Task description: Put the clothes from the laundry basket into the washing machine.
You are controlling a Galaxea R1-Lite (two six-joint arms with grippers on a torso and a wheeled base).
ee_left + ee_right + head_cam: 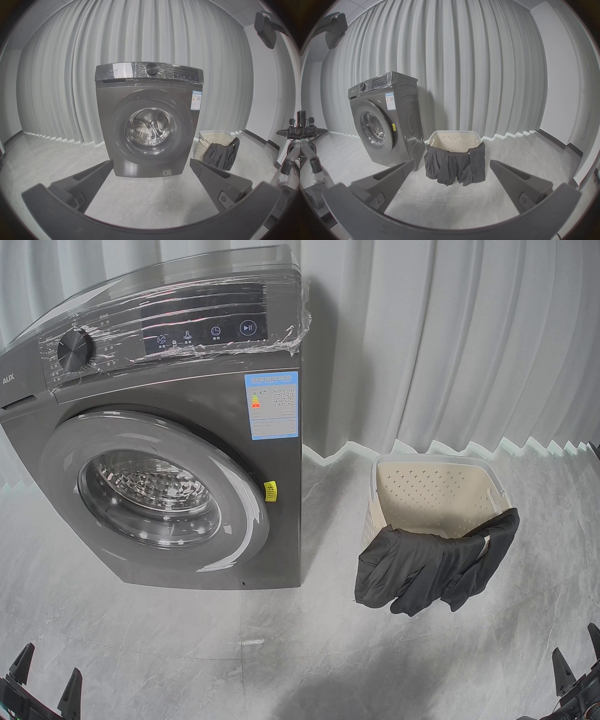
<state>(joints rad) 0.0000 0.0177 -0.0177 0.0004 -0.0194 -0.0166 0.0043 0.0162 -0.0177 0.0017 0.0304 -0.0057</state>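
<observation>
Grey front-loading washing machine (187, 446), round door shut, straight ahead of the left gripper (49, 671) and well apart from it. Beige laundry basket (437, 487) on the floor ahead of the right gripper (575, 655), near the machine. Dark clothes (431, 565) draped over the basket rim nearest the grippers, hanging down the outside. Both grippers spread wide, holding nothing.

door (153, 490) shut, basket (431, 493) open on top
</observation>
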